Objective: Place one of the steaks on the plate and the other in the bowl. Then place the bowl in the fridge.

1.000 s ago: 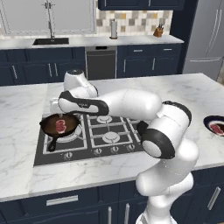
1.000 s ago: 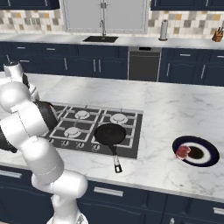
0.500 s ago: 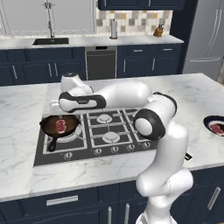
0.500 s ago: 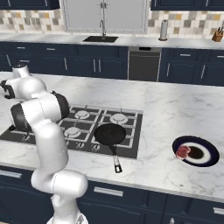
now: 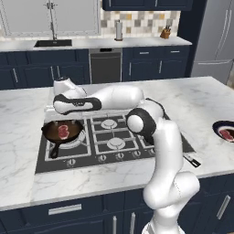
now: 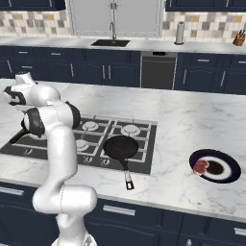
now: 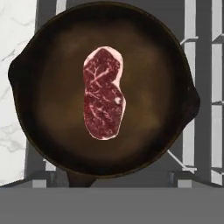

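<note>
One steak (image 7: 103, 93), red with pale marbling, lies flat in the middle of a black skillet (image 7: 48, 87) on the stove's left burner. My gripper (image 7: 111, 180) hangs straight above it, open, with nothing between the fingertips (image 7: 41, 180). From the left base camera the steak (image 5: 63, 131) sits in the pan just under my hand. The other steak (image 6: 200, 166) rests on the left side of the navy-rimmed plate (image 6: 231, 168) on the right of the island; that plate (image 5: 218, 125) also shows at the frame's right edge. The grey fridge (image 5: 214, 41) stands at the back right. The bowl is out of view.
A second, empty black skillet (image 6: 121, 147) sits on the right front of the stove (image 6: 144, 144), handle pointing to the island's front edge. Marble counter (image 5: 192, 100) stretches between stove and plate. Sink, dishwasher and navy cabinets line the back wall.
The arm has shifted its pose a little, keeping the hand over the left skillet. The gripper stayed open and the steaks did not move.
</note>
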Robot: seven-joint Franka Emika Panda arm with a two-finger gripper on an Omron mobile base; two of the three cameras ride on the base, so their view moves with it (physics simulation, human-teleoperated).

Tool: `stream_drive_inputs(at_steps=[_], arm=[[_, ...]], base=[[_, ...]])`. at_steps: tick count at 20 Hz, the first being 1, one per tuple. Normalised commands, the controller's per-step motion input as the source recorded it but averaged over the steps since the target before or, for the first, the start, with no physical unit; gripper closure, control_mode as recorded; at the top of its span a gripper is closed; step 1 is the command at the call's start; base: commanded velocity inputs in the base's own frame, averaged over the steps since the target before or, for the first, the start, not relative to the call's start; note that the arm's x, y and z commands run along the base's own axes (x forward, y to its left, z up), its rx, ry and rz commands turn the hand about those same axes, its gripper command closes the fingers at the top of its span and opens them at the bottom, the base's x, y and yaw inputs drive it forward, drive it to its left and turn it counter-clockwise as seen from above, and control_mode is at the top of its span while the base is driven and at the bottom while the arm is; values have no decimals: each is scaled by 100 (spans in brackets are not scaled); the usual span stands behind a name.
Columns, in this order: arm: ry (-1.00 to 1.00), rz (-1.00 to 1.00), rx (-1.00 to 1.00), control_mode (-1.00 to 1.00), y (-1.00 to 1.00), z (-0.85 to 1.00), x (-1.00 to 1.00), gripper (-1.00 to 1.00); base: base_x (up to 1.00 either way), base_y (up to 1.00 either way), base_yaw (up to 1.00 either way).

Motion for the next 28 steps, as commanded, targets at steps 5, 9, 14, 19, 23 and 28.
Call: stream_drive_inputs(at_steps=[5,9,14,19,23,28], arm=[[3,0,-3,-100,1,-26,44,-100],[2,0,-1,-100,5,-34,28,-100],[8,0,1,-100,0,-39,3,-100],[2,0,0,-100,0,-24,1,-100],[0,0,-3,-100,0,-17,8,-100],[0,0,0,-100,1,-29,3,-100]], base=[[0,0,0],[0,0,0],[0,0,0],[0,0,0],[0,0,0],[0,0,0]])
